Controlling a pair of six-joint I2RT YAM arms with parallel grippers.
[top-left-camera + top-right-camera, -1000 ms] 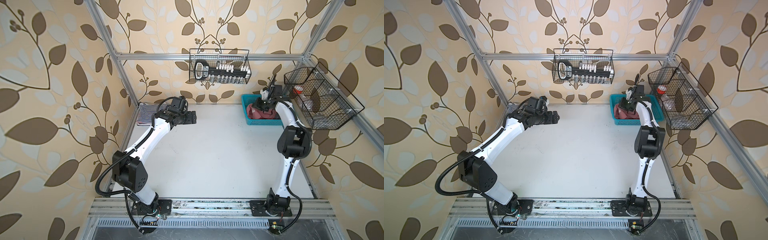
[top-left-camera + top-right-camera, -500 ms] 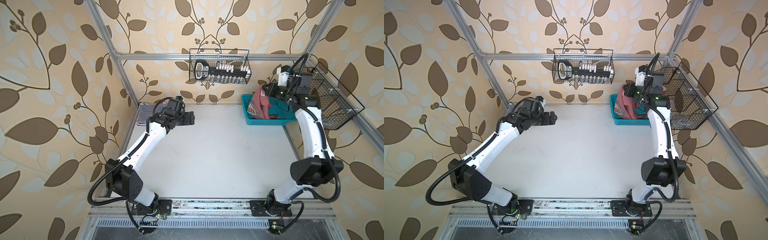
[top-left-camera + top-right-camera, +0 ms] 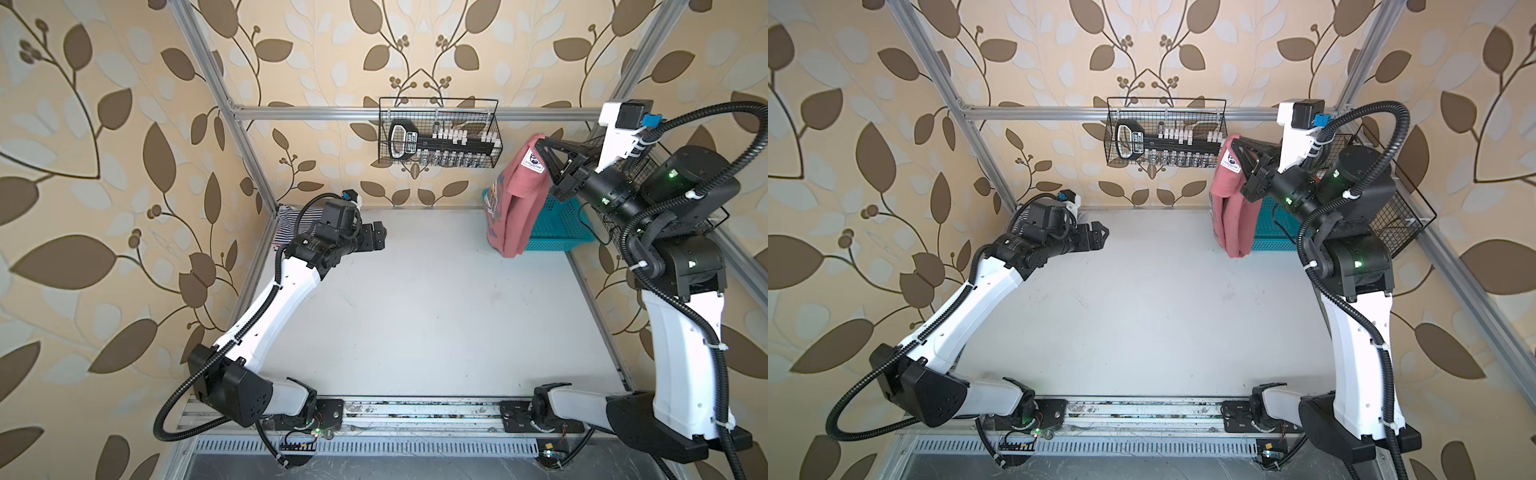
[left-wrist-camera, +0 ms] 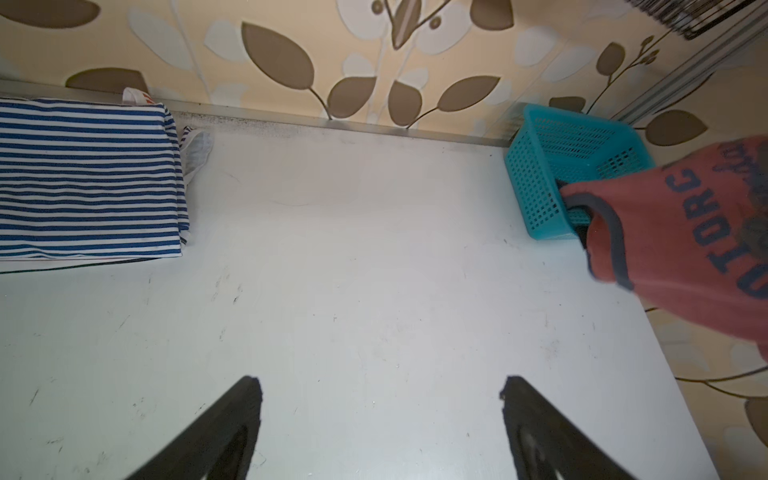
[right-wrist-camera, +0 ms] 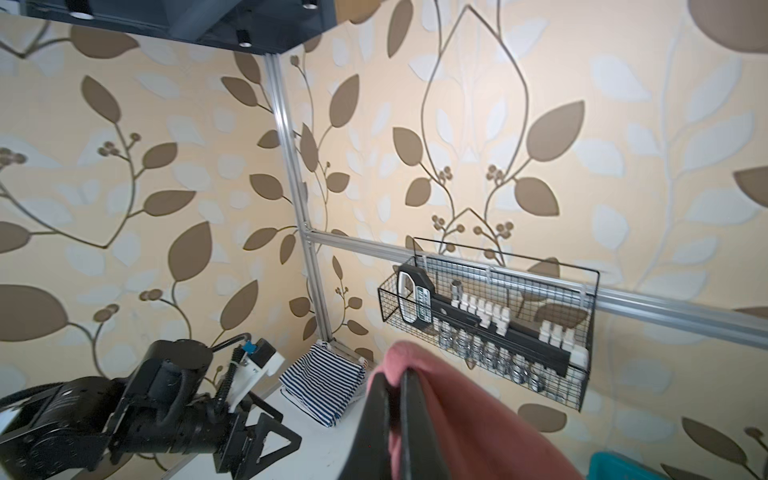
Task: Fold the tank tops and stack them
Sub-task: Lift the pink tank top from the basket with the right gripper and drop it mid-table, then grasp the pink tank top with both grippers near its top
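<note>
A dusty red tank top (image 3: 513, 216) with dark trim hangs in the air at the back right. My right gripper (image 3: 538, 143) is shut on its upper fold, and the right wrist view shows the fingers pinching the red cloth (image 5: 465, 424). The top's lower end dangles in front of the turquoise basket (image 3: 552, 232). A navy-and-white striped tank top (image 4: 83, 178) lies folded in the back left corner, with a scrap of white and red cloth showing behind it. My left gripper (image 3: 376, 237) is open and holds nothing. It hovers over the table just right of the striped top.
A black wire basket (image 3: 438, 137) with a tool and sockets hangs on the back rail. A second wire basket (image 3: 1399, 224) hangs on the right frame behind my right arm. Aluminium frame posts and papered walls close in the table (image 3: 415, 311) on three sides.
My right arm has risen from the turquoise basket, pulling the red tank top up out of it until it hangs free. My left arm has drawn back slightly, staying open.
</note>
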